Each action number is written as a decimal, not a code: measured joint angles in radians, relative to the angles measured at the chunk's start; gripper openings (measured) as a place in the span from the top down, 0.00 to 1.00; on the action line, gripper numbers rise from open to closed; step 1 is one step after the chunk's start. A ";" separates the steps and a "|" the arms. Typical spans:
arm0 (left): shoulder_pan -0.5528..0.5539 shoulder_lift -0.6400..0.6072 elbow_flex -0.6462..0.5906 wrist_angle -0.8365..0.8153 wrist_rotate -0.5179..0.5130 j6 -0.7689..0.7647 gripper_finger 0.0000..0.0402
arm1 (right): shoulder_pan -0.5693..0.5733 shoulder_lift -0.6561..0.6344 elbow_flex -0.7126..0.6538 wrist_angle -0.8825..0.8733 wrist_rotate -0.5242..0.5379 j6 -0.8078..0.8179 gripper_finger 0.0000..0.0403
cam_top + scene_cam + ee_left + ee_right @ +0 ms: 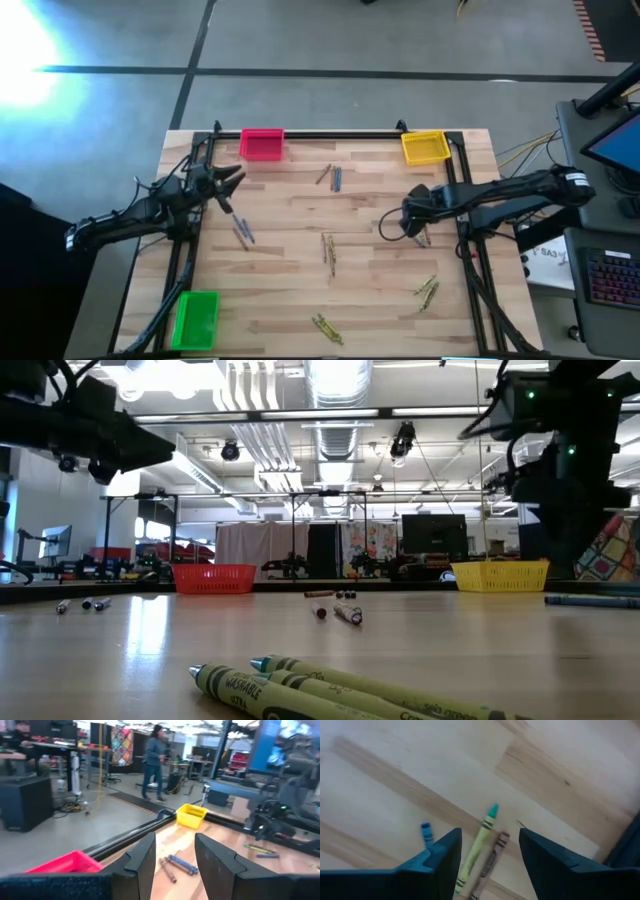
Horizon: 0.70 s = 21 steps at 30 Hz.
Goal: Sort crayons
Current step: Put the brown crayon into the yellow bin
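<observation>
Crayons lie on the wooden table in small groups: near the far middle (331, 178), by the left arm (243, 232), at the centre (328, 253), at the right (428, 290) and at the near edge (326, 328). My right gripper (410, 218) is open and points down over three crayons. An olive-yellow crayon (481, 842) and a brownish one (491, 860) lie between its fingers, and a blue one (426, 834) lies beside one finger. My left gripper (232, 180) is open and empty, raised near the pink bin (262, 143).
The yellow bin (425, 147) stands at the far right and the green bin (195, 318) at the near left. A black frame rail (340, 134) runs along the far edge. A person (152, 762) stands in the room beyond the table.
</observation>
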 joint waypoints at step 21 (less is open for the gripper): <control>0.000 0.035 -0.039 -0.040 -0.044 -0.051 0.70 | -0.096 0.222 0.000 -0.052 -0.080 -0.080 0.62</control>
